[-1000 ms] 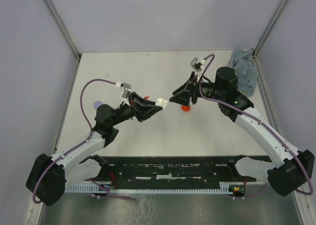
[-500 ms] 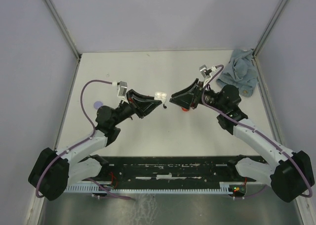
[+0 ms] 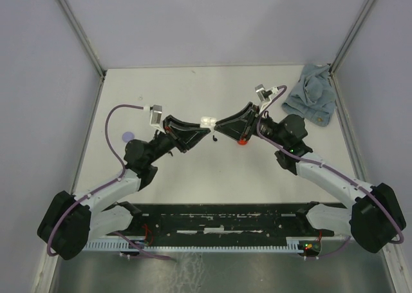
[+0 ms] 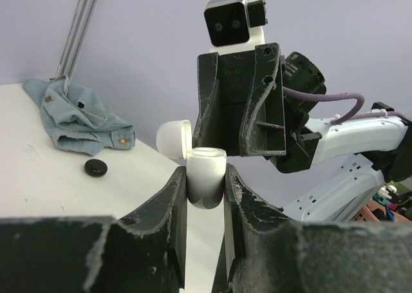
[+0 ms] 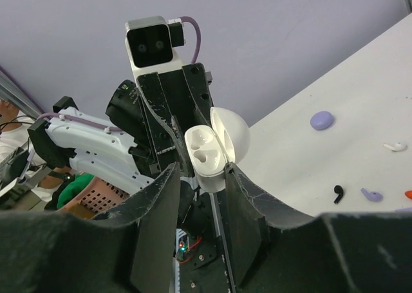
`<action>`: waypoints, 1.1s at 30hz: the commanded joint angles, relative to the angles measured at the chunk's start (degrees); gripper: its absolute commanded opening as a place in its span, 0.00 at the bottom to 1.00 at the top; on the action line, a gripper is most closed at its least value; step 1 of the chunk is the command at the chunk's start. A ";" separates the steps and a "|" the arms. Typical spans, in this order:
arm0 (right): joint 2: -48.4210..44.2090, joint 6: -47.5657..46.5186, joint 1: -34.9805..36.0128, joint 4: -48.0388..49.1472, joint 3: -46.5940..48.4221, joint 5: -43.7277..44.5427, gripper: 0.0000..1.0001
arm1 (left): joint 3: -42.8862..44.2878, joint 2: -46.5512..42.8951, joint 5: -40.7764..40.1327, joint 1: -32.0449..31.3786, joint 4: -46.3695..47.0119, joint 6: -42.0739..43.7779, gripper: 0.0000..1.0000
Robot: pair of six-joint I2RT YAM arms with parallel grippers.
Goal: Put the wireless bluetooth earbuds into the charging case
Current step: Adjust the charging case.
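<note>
White and hinged open, the charging case sits above the middle of the table, where the two arms meet tip to tip. The left gripper has its jaws clamped on the case's body, one finger pressed to each side, with the lid tipped back to the left in that wrist's view.

The right gripper faces it, its fingers flanking the same case. A sliver of gap shows on one side, and the pictures do not settle whether its jaws are gripping.

From the right wrist, the case's two sockets are seen bare. The earbuds lie loose on the tabletop: a white earbud, a black earbud and a lilac earbud, the last two just beside each other. A lilac disc rests near them.

At the far right corner a crumpled denim cloth lies on the table, with a black disc near it.
</note>
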 commanded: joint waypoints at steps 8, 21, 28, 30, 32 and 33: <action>0.54 1.19 1.40 5.89 -1.38 3.07 0.41 | 0.11 -1.28 -3.11 -0.52 5.75 -2.66 0.07; 1.11 2.02 2.36 8.19 -1.26 3.51 0.43 | -0.09 -1.68 -3.41 -0.68 5.53 -2.71 0.07; 2.04 2.28 3.33 9.97 -0.26 2.96 0.43 | 0.10 -1.53 -3.45 -0.87 5.51 -2.85 0.07; 2.21 2.37 3.34 10.44 -0.25 3.10 0.42 | 0.20 -1.36 -3.38 -0.98 5.51 -2.96 0.07; 2.42 2.51 3.41 10.85 -0.26 3.28 0.42 | 0.27 -1.12 -3.00 -1.02 5.56 -3.05 0.07; 2.60 2.55 3.39 11.21 -0.27 3.34 0.42 | 0.32 -1.03 -2.86 -1.08 5.57 -3.19 0.07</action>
